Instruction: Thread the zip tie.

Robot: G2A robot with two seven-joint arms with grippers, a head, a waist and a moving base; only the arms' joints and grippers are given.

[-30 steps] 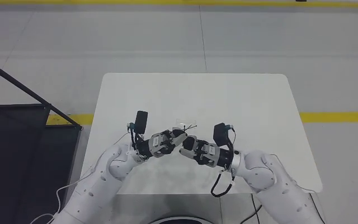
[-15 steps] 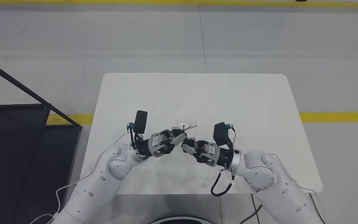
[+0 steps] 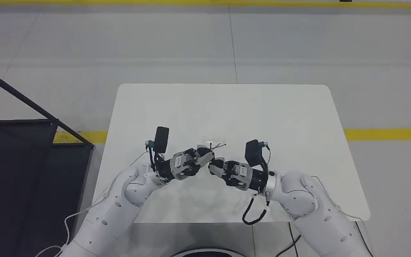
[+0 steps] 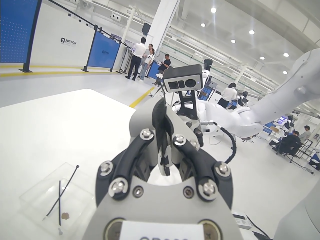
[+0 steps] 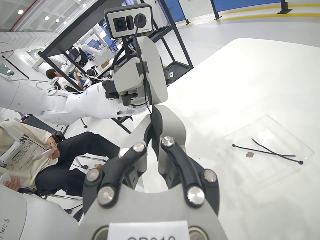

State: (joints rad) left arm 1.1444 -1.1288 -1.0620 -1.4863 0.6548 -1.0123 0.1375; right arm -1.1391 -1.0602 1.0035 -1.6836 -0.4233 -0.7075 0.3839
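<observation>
My two grippers meet tip to tip above the near middle of the white table. The left gripper is shut, its black pads pressed together. The right gripper is shut too. In the right wrist view a thin black zip tie runs from the left gripper's closed fingers down into my right fingertips. Whether the tie's tail sits in its head is hidden between the fingers.
A clear flat tray lies just beyond the grippers with two spare black zip ties crossed on it and a small brown scrap. A black frame stands off the table's left side.
The right gripper has closed from partly open to shut. The left arm has hardly moved.
</observation>
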